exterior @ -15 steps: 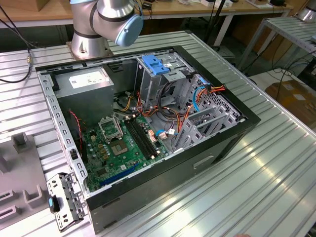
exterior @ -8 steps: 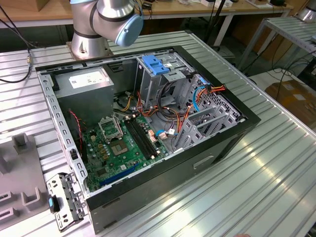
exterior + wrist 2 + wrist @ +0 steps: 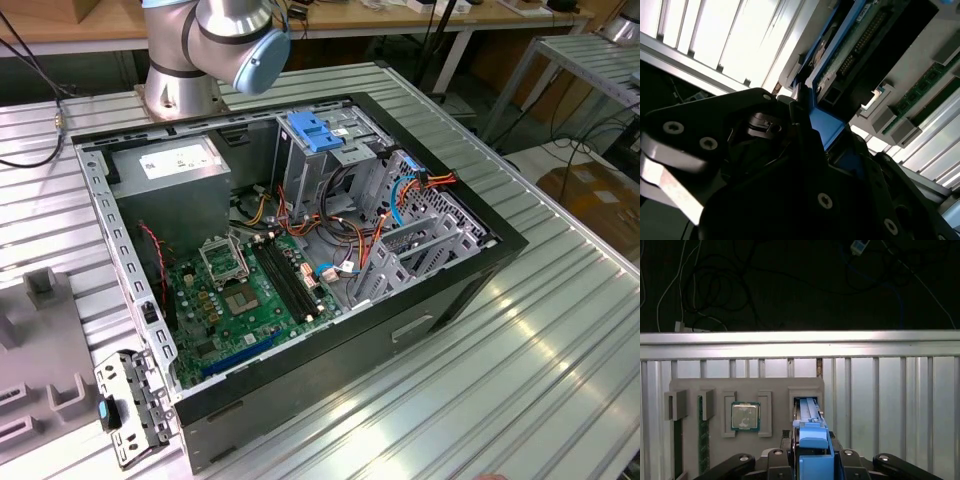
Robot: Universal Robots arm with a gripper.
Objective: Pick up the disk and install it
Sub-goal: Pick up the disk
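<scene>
The pincer (image 3: 813, 452) is closed on the disk (image 3: 812, 437), its black fingers (image 3: 791, 452) pressed against the blue plastic rail at the end of the drive. The grip is on that end because it is the part that stands proud of the grey holder tray (image 3: 775, 385). The disk stands on edge in the tray's narrow slot, which keeps it upright and leaves its flanks free for the fingers. In the second wrist view the green circuit side of the disk (image 3: 852, 47) runs away from the pincer (image 3: 825, 130) toward the tray. From this angle it is hard to say whether the drive sits fully in the slot or is a little raised. In the tray's neighbouring pockets lie a processor chip (image 3: 745, 416) and a memory stick (image 3: 702, 435), each held in its own recess. The tray (image 3: 40, 340) rests on the ribbed aluminium bench (image 3: 540, 330). Just beside the tray is the open computer case (image 3: 400, 310), laid on its side with the cover off so its bays are reachable from above. The disk is not yet inside the case.
</scene>
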